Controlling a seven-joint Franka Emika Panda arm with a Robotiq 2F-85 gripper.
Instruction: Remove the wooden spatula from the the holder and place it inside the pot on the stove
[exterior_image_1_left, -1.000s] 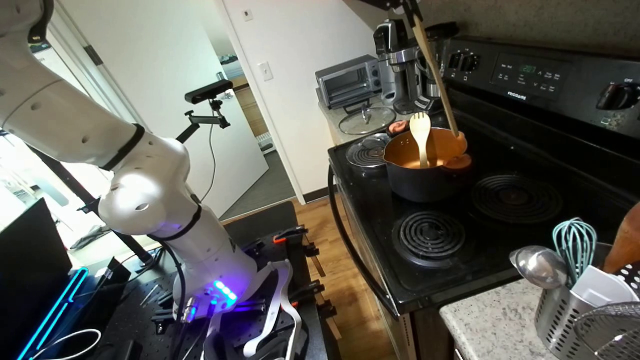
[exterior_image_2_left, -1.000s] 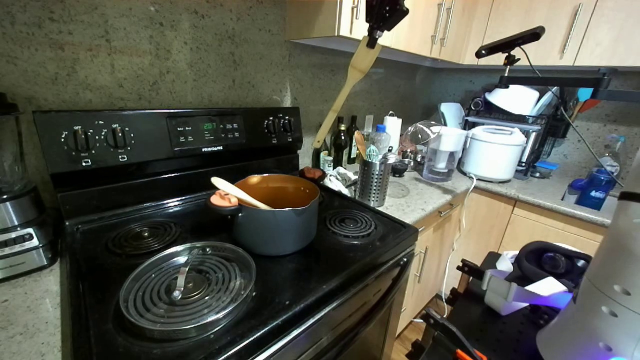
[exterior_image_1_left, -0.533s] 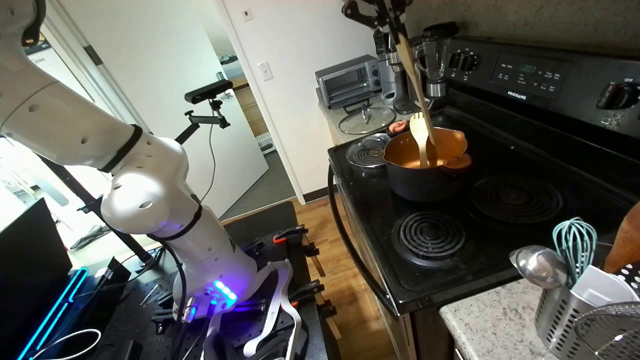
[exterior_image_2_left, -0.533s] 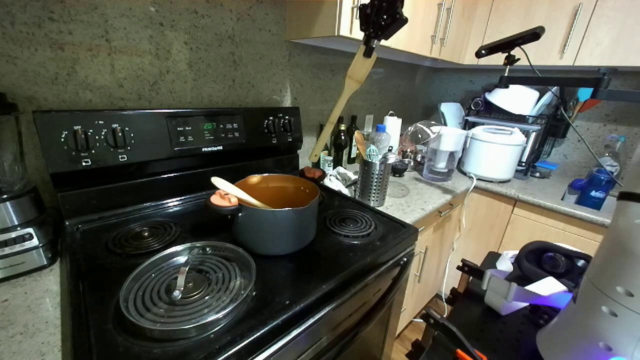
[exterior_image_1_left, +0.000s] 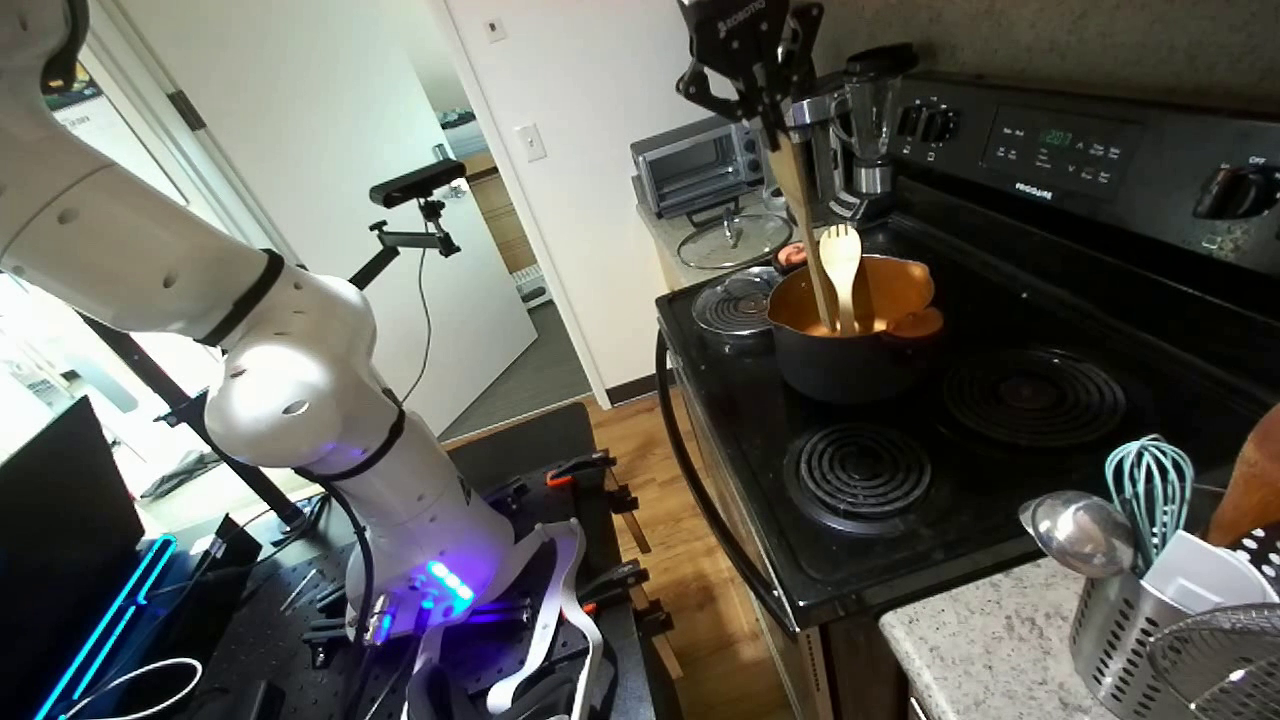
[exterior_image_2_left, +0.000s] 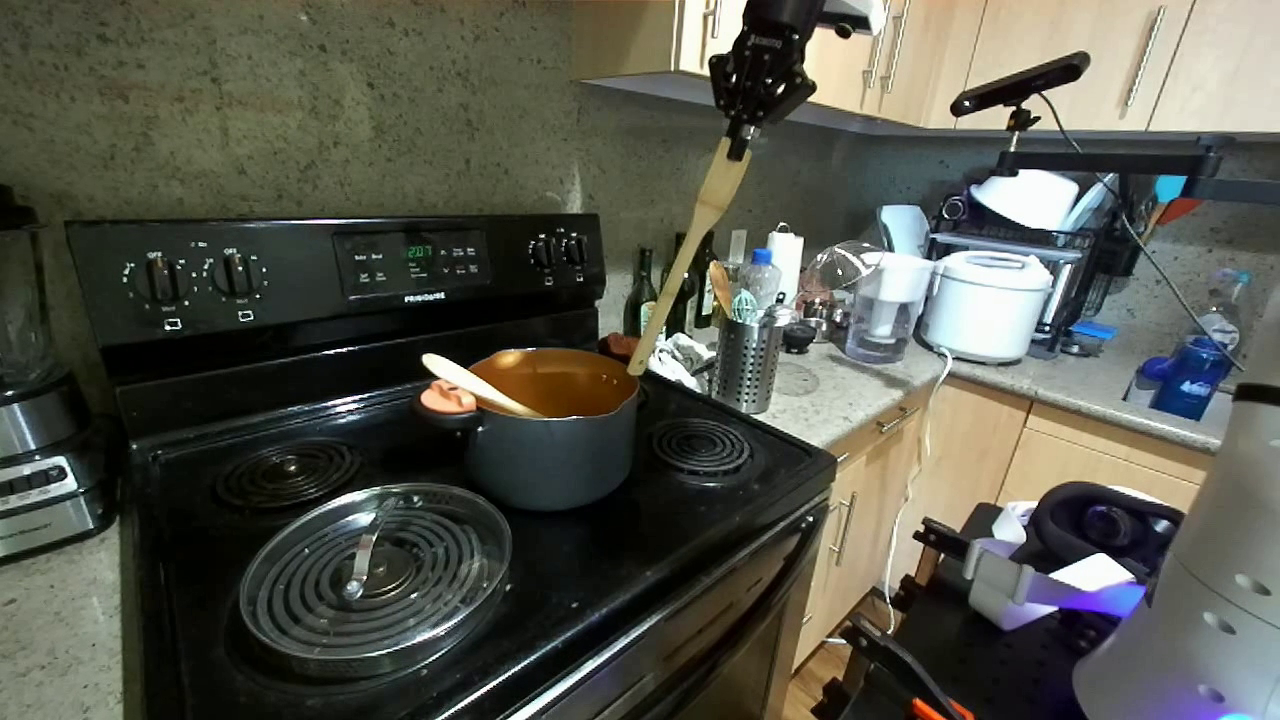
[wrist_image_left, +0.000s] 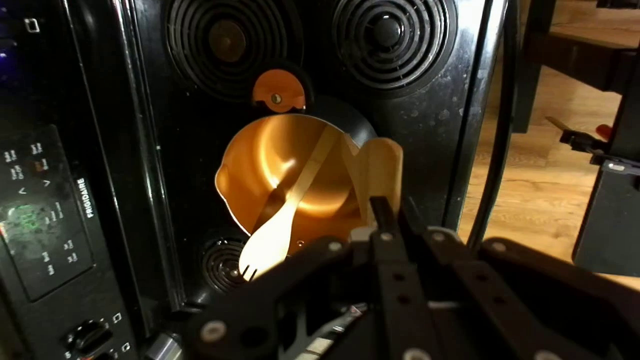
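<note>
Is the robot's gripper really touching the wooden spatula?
Touching. An exterior view shows the gripper clamped on the broad end of the wooden spatula, which hangs down from it.

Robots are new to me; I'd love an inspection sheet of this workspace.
Surface: black coil stove; glass lid resting on it.
Job's things: wooden spatula tilted, handle downward; pot on the stove; cannot tell whether the handle's end is inside it; perforated holder upright.
Clutter: pale wooden fork leaning in the pot; teal whisk in the holder.
Gripper: shut on the spatula's broad head.
Cables: white cord below the rice cooker; black cable beside the arm.
Surroundings: toaster oven, blender.
</note>
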